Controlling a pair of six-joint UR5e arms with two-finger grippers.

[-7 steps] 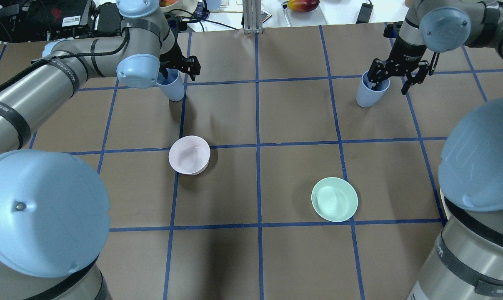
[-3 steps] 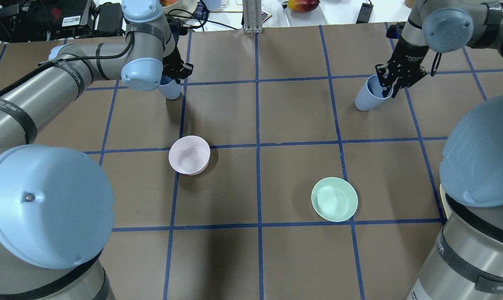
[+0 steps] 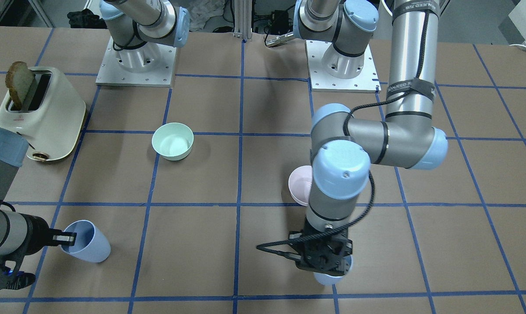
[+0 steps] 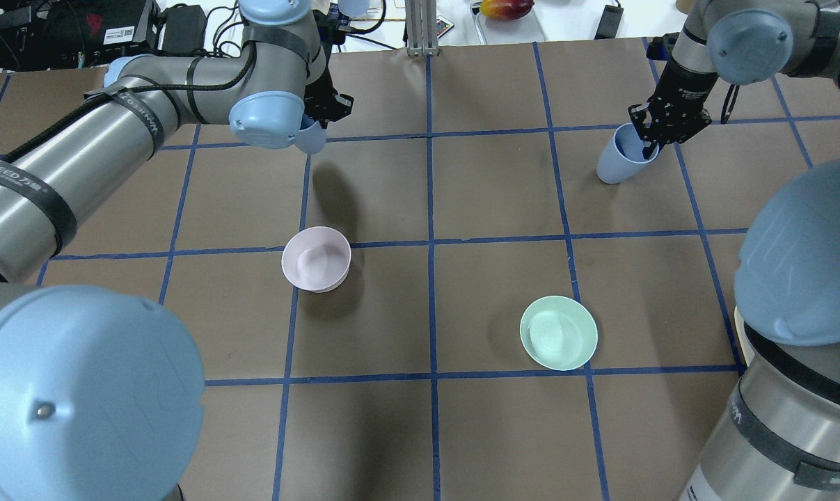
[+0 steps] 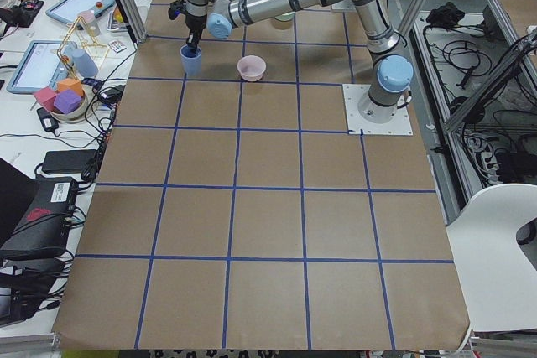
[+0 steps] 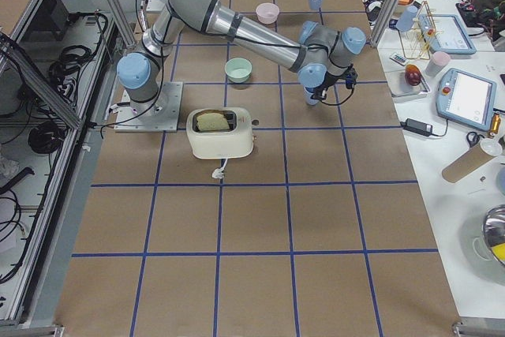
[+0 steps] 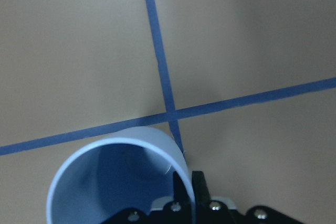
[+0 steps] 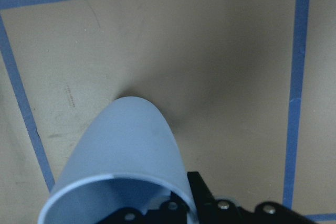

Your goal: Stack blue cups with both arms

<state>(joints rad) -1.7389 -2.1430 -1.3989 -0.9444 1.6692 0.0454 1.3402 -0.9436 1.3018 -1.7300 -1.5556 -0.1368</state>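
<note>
Since the earlier view, the left tool has risen and swung toward the middle line with the left cup, which now hangs clear of the tabletop, its shadow cast apart below. The right cup has kept its place. The left tool pinches its cup's rim wall, mouth up. The right tool pinches the right cup's rim likewise; that cup is tilted, mouth leaning toward the robot's right and base low by the tabletop. Both cups sit in the far row, well apart, the right cup straight across from the left. Nesting them likely calls for closing that sideways gap and lining up the two long axes first.
</note>
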